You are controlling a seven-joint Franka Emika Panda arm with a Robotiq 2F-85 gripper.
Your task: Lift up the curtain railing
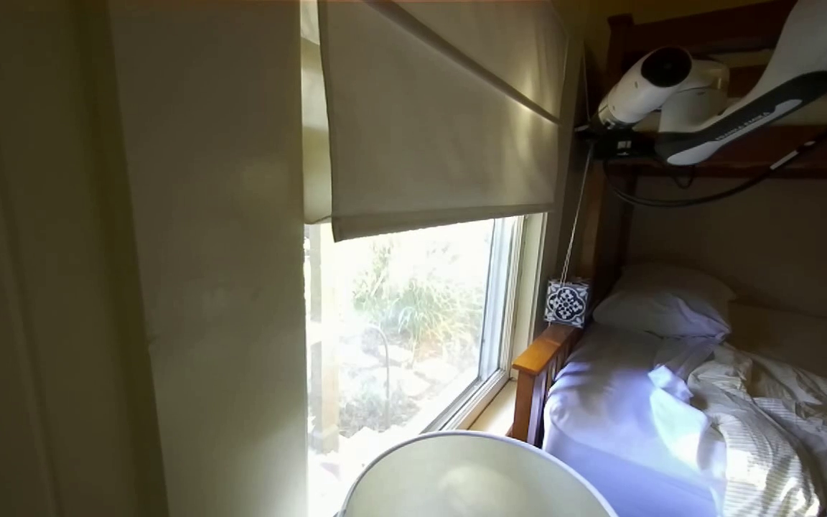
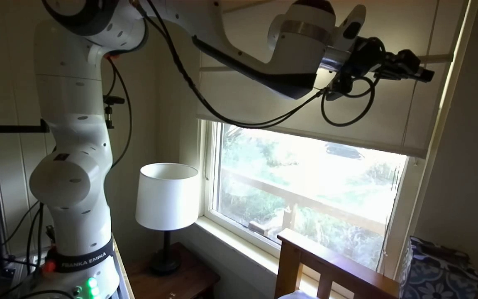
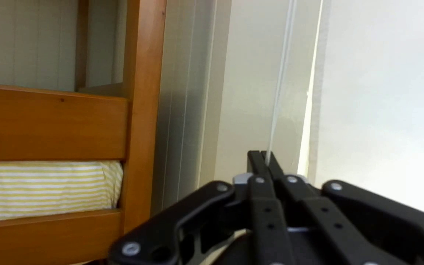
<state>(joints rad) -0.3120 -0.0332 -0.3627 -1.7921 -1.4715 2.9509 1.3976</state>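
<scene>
In the wrist view the claw (image 3: 262, 156) is holding its two black fingers pressed together at the tips and is pinching a thin pale cord (image 3: 281, 70) between them. The cream blind (image 1: 442, 143) is hanging across the upper part of the window (image 2: 313, 178), its bottom edge stopping well above the sill (image 2: 239, 245), while daylight is coming in below. The claw is hovering near one side edge of the blind; whether it is touching the cloth, I cannot tell. The white arm (image 2: 71, 174) is carrying the clearest writing: "FRANKA EMIKA" is standing in pale capitals on the dark band (image 2: 82, 261) around its base, with green lights (image 2: 93, 287) glowing just below. In an exterior view a dark strip (image 1: 751, 126) along the arm is bearing more lettering, but it is coming out too small and blurred to read surely. In both exterior views a patterned box (image 1: 568, 303) is showing its floral design near the wooden bed end (image 2: 338, 263). A lamp (image 2: 167, 197) with a white shade is standing on a brown table (image 2: 199, 274) near the window. The wooden bunk bed (image 3: 142, 92) is filling the left of the wrist view, with yellow-and-white striped bedding (image 3: 42, 188) showing between its boards. In an exterior view a pillow (image 1: 661, 301) is lying on the lower mattress (image 1: 607, 416), and a rumpled striped cover (image 1: 765, 431) is spreading out near it
</scene>
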